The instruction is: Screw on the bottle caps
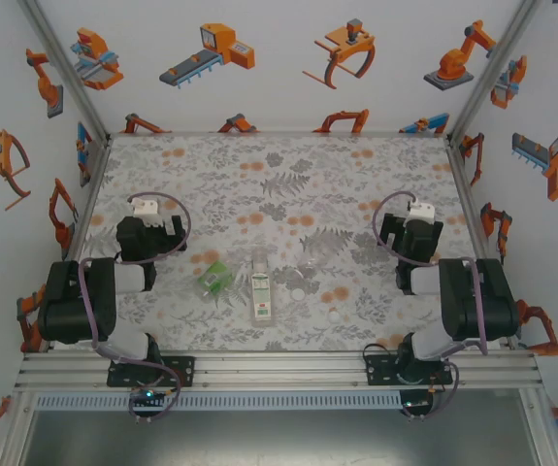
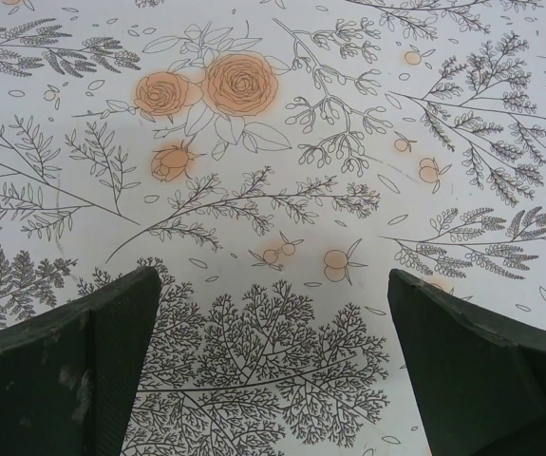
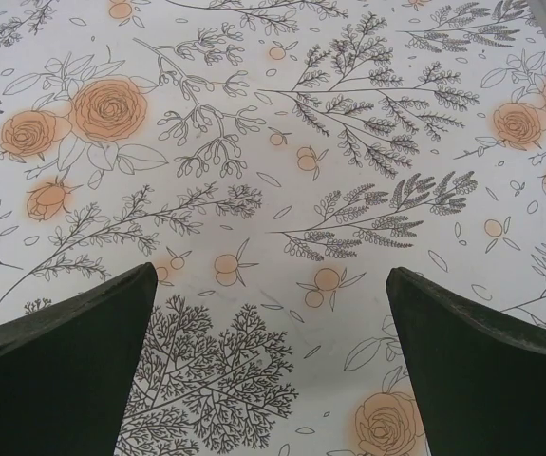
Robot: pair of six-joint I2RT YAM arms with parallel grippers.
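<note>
Centrally, green-tinted bottle (image 1: 213, 279) & labelled bottle (image 1: 261, 288) lie nr white caps (image 1: 298, 290).

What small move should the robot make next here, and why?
Probably swing the left gripper toward the green bottle, the nearest to it: it and the right gripper are open and empty, and a white cap lies loose on the table.
</note>
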